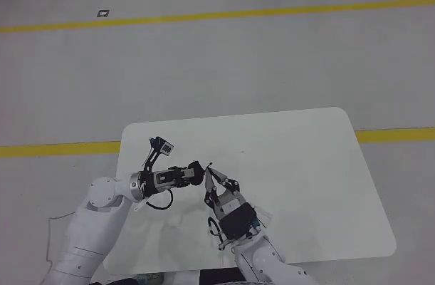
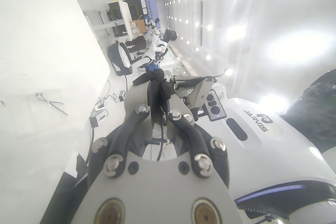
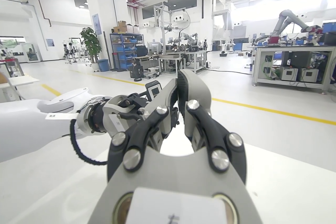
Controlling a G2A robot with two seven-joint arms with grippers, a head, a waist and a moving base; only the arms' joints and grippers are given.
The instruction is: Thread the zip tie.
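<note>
Now zip tie (image 1: 209, 168) in right gripper (image 1: 208, 177) jaws, tip pointing away from robot.

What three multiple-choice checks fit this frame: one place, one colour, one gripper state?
1. Where are the left gripper and right gripper?
A. Close together over the left half of the table.
B. At opposite table ends.
C. Over the floor.

2. What colour is the table?
A. Black.
B. White.
C. Brown.

3. How are the right gripper's fingers?
A. Wide open.
B. Half open.
C. Shut.

1 A: the top view shows them nearly tip to tip there.
2 B: its top is plain white.
3 C: the right wrist view shows the tips pressed together.
</note>
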